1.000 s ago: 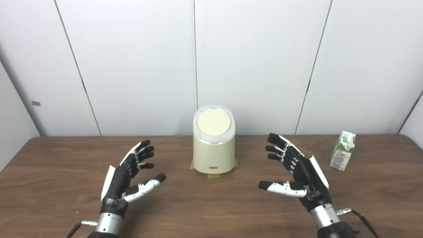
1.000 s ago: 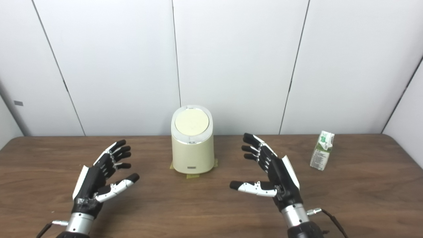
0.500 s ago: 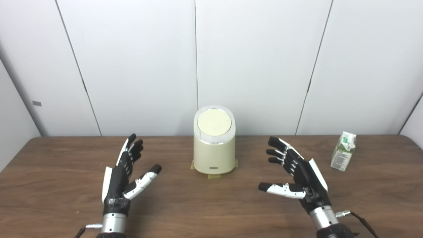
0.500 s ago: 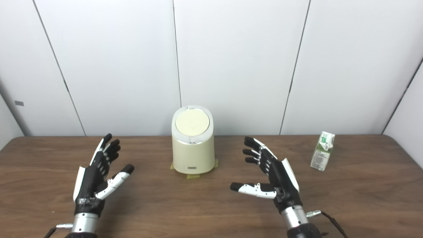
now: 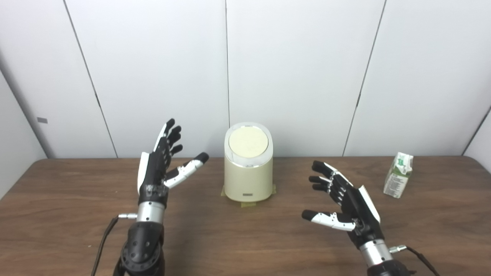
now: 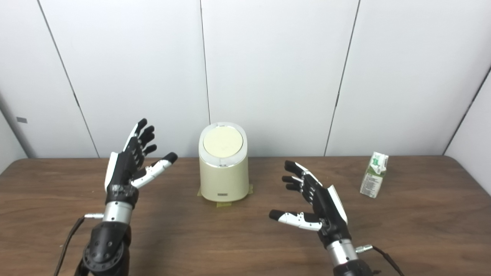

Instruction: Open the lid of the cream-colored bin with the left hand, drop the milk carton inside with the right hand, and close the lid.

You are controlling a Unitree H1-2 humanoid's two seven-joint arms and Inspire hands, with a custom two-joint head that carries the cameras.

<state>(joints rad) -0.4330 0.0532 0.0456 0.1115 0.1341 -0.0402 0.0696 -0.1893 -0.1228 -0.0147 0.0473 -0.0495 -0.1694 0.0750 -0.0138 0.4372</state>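
**Ana:** Bin [image 5: 248, 174] first, from the left eye view. It stands upright at the middle of the table [image 5: 57, 214], toward the back, on bits of tape, and its round lid [image 5: 248, 142] lies flat and shut. The left hand [image 5: 160, 168] is raised to the bin's left, near it but clear of it, fingers apart and holding nothing.

**Ben:** And the other one?

**Ana:** The right hand [image 5: 347, 201] hovers low over the table to the bin's right, fingers spread, thumb out, empty. The milk carton [image 5: 398, 174] stands far out on the right, well apart from that hand and from the bin.

**Ben:** Does the right eye view add anything?

**Ana:** Same layout. The lid [image 6: 223, 141] is closed inside its pale rim, the left hand [image 6: 129, 166] is beside the bin [image 6: 223, 174] at about lid height, and the right hand [image 6: 320, 205] is open and idle. The milk carton [image 6: 374, 174] is untouched.

**Ben:** So the step is opening the lid. How should it be done?

**Ana:** My judgement: bring the left fingertips over the top from the left. I cannot tell whether the lid lifts or presses open, so touch it gently. Avoid pushing sideways on the body; the bin looks light and could slide or tip. Keep the left arm off to the side, so the right hand has a clear path in.
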